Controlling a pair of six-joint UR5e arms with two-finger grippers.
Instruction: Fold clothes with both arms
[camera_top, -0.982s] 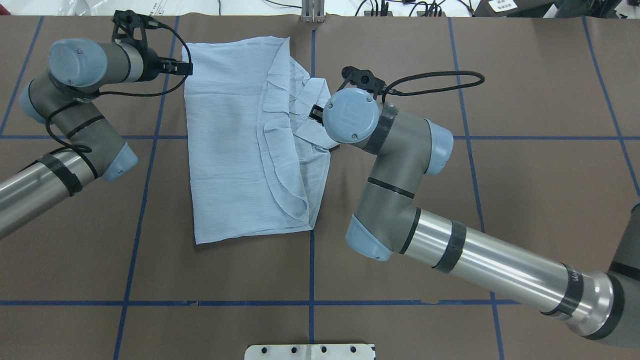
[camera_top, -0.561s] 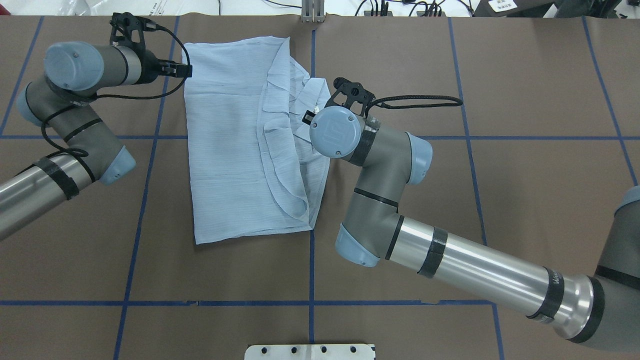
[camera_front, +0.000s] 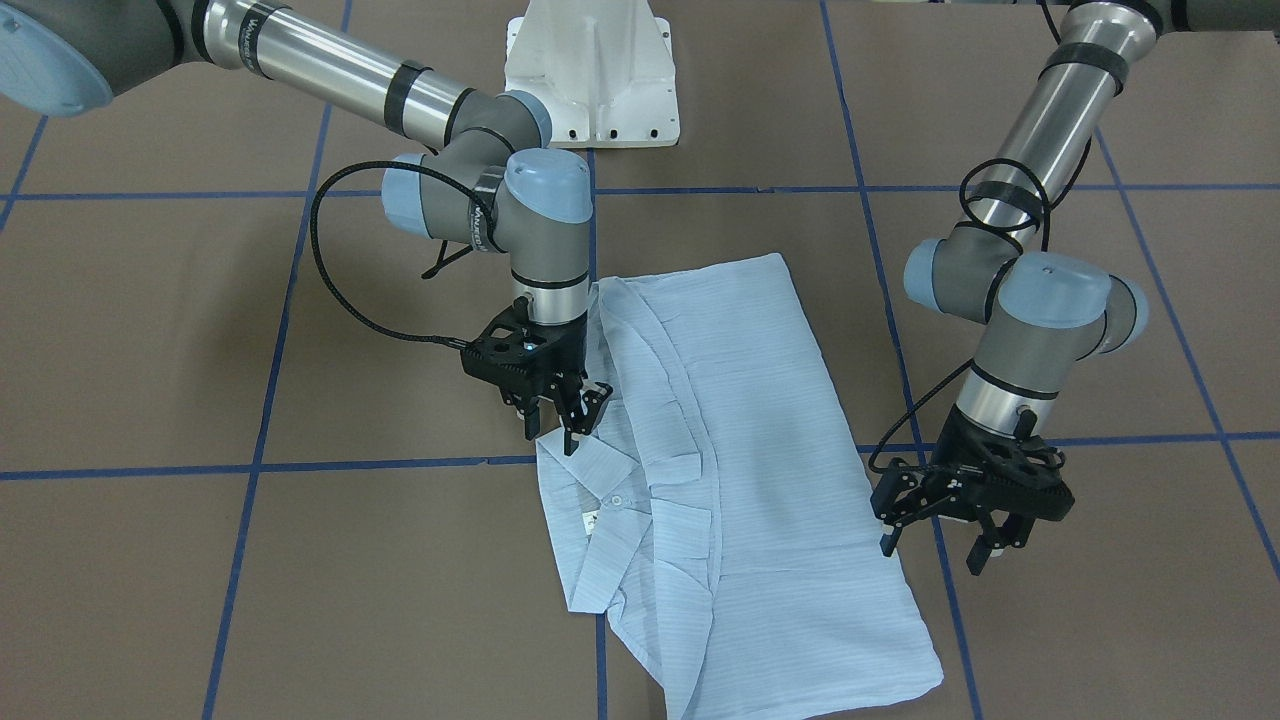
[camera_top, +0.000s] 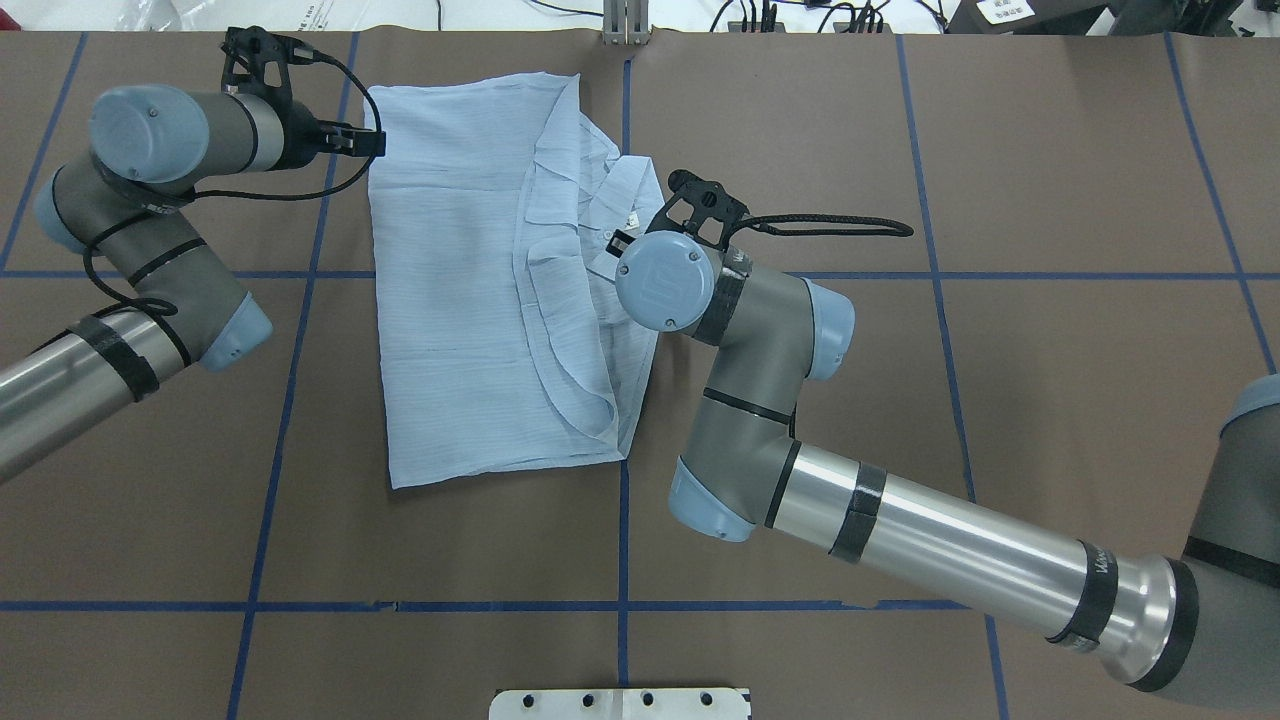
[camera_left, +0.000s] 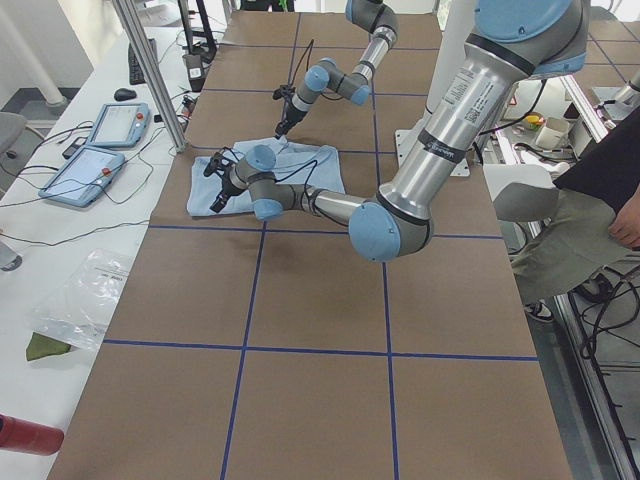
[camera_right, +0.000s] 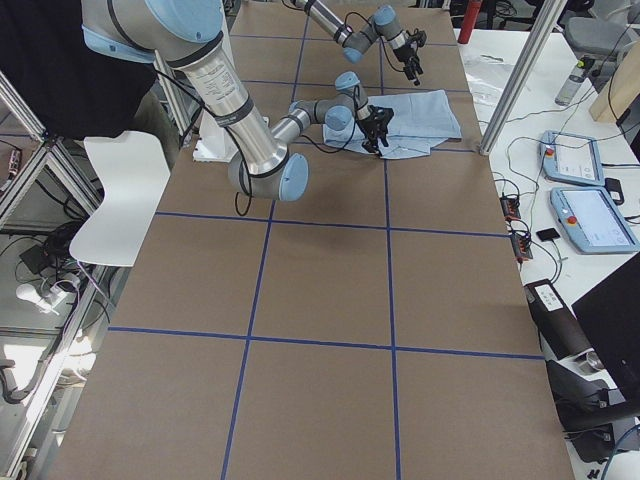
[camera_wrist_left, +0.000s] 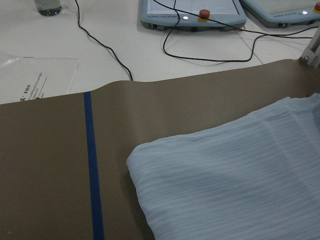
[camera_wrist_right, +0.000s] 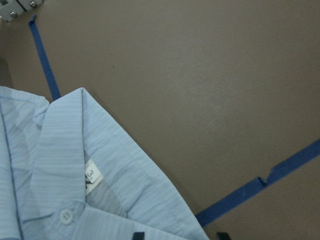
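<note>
While shirt (camera_top: 450, 300) lies unmoved, folded on brown table (camera_top: 1050, 400), right arm (camera_top: 950, 545) has lowered toward it; right gripper (camera_front: 558, 425) hangs parted, empty, over collar (camera_wrist_right: 75, 150) edge. Left gripper (camera_front: 930, 550) unchanged: parted, empty, just beside shirt's side edge.

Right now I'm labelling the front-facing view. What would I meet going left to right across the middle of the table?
Right gripper, jaws open → light blue shirt → left gripper, jaws open by the shirt's side edge.
</note>
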